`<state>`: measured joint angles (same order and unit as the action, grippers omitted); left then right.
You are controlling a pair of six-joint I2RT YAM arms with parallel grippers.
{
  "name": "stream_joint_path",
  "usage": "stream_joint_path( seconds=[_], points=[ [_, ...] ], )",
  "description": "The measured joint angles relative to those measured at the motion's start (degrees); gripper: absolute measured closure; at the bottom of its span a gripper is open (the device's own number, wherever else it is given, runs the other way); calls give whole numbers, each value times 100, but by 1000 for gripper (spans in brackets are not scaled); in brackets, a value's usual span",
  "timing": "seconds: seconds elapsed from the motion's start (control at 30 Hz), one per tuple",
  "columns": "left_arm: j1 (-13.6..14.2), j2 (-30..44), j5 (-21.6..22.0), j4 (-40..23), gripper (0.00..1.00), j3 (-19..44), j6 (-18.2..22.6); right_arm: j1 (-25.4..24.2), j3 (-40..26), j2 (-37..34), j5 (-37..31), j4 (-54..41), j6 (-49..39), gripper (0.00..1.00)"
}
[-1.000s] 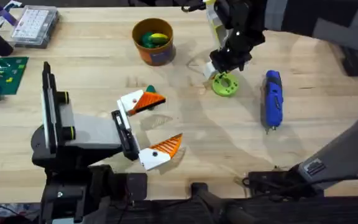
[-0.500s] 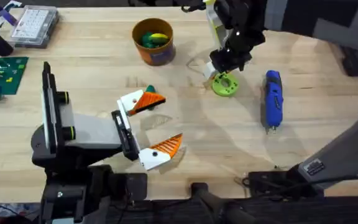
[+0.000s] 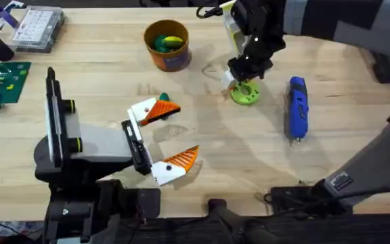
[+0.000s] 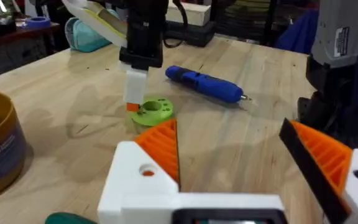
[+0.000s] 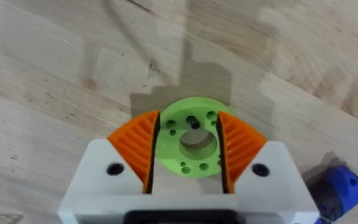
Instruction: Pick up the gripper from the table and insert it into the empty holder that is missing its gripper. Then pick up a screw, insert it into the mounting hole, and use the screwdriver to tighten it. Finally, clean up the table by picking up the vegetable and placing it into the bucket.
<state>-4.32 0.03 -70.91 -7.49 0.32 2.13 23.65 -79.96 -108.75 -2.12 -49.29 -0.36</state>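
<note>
My right gripper (image 3: 239, 84) points straight down at the lime-green puck (image 3: 246, 93) on the table (image 3: 249, 149). In the right wrist view its orange pads (image 5: 135, 149) are open over the puck (image 5: 185, 167), which lies flat on the wood. The blue screwdriver (image 3: 297, 108) lies just right of it, also seen from the left wrist (image 4: 204, 85). The orange bucket (image 3: 166, 45) stands at the back with green and yellow pieces inside. My left gripper (image 3: 187, 129) hovers open over the table's front middle. A small dark green item (image 3: 163, 97) lies by its far finger. The holder is on my left gripper.
A clear box of small parts (image 3: 38, 27) sits at the back left corner. A green board (image 3: 3, 80) lies at the left edge. Bare wood lies between the left gripper and the screwdriver. The right arm arches in from the right side.
The right gripper has sunk slightly lower and a touch left over the puck. The puck, the screwdriver, the bucket and the left arm have not moved.
</note>
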Motion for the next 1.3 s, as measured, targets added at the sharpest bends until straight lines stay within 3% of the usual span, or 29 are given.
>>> stream_joint_path(
  seconds=[0.07, 0.13, 0.2, 1.07, 1.3],
  points=[
    [0, 0, 0, 0, 14, 0, 0, 1, 0, 0, -33, -6, -27, 617],
    [0, 0, 0, 0, 14, 0, 0, 1, -4, 1, -64, 6, -27, 893],
    [0, 0, 0, 0, 14, 0, 0, 1, -13, 15, -64, 23, -31, 985],
    [0, 0, 0, 0, 14, 0, 0, 14, -53, 23, 12, -429, -53, 995],
    [0, 0, 0, 0, 14, 0, -1, 14, -204, 601, 92, -744, -52, 995]
  ],
)
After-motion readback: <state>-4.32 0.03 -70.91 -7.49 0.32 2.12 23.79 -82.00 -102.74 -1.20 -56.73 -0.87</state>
